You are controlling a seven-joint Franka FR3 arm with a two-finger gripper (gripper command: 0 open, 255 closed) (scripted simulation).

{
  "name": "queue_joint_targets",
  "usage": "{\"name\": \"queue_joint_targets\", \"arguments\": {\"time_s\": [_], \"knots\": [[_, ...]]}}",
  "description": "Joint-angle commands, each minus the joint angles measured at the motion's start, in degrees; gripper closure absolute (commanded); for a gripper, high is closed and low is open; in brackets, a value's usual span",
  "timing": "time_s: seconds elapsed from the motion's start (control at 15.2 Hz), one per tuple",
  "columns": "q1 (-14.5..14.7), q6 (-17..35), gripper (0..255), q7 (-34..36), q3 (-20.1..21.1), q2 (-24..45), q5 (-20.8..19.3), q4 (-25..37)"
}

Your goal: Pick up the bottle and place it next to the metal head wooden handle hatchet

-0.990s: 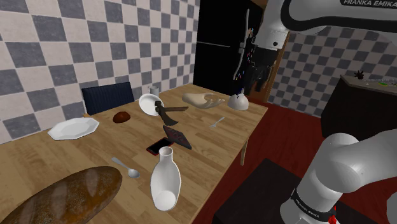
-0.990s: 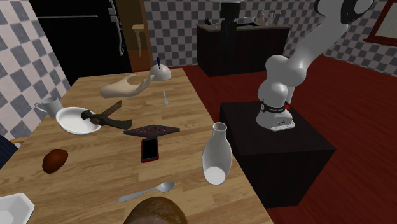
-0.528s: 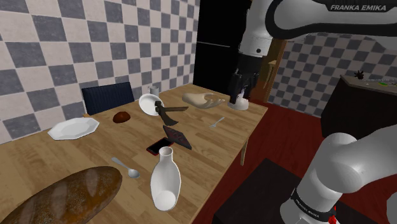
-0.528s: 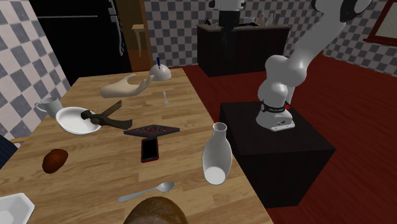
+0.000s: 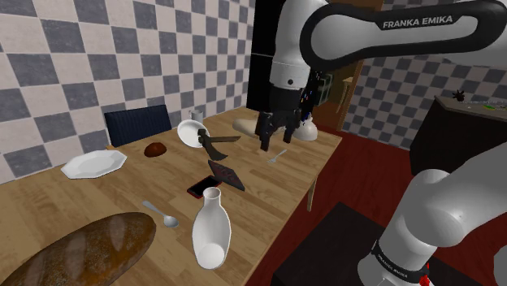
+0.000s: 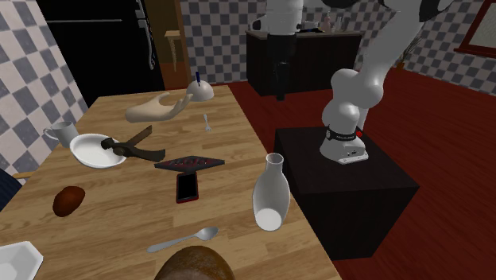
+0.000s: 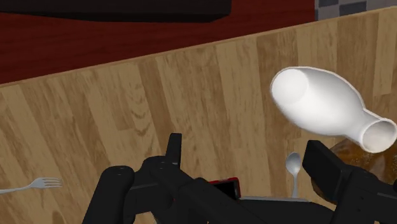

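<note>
A white bottle [image 5: 211, 231] stands upright near the table's front edge, beside the stand [image 6: 350, 183]; it also shows as the bottle [image 6: 269, 196] and the bottle [image 7: 321, 108]. The hatchet [image 5: 213, 145], dark head and brown handle, leans on a white bowl [image 5: 191, 132] farther back, also seen as the hatchet [image 6: 133, 147]. My black gripper [image 5: 274, 136] hangs open above the table, between the bottle and a fork [image 5: 278, 156]. In the wrist view the gripper [image 7: 219, 172] is empty, with the bottle off beyond its right finger.
On the wooden table [image 5: 122, 195] lie a bread loaf [image 5: 85, 248], a spoon [image 5: 160, 214], a red-edged phone [image 5: 197, 189], a dark square tray [image 5: 225, 175], a white plate [image 5: 93, 163], a brown lump [image 5: 154, 149], a hand-shaped object [image 5: 256, 127] and a small dome [image 5: 305, 130]. A blue chair [image 5: 136, 123] stands behind.
The arm has swung from beyond the table's far end toward the shoulder view's left and come down over the table. The fingers stayed apart. Nothing on the table moved.
</note>
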Motion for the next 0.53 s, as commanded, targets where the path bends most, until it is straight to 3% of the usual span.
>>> {"name": "queue_joint_targets", "arguments": {"time_s": [0.0, 0.46], "knots": [[0.21, 1.62, 0, 3.14, 2.40, 2.74, 0.33, 0.91], [0.34, 6.55, 0, 15.07, 10.73, 16.34, -2.20, 8.28]]}}
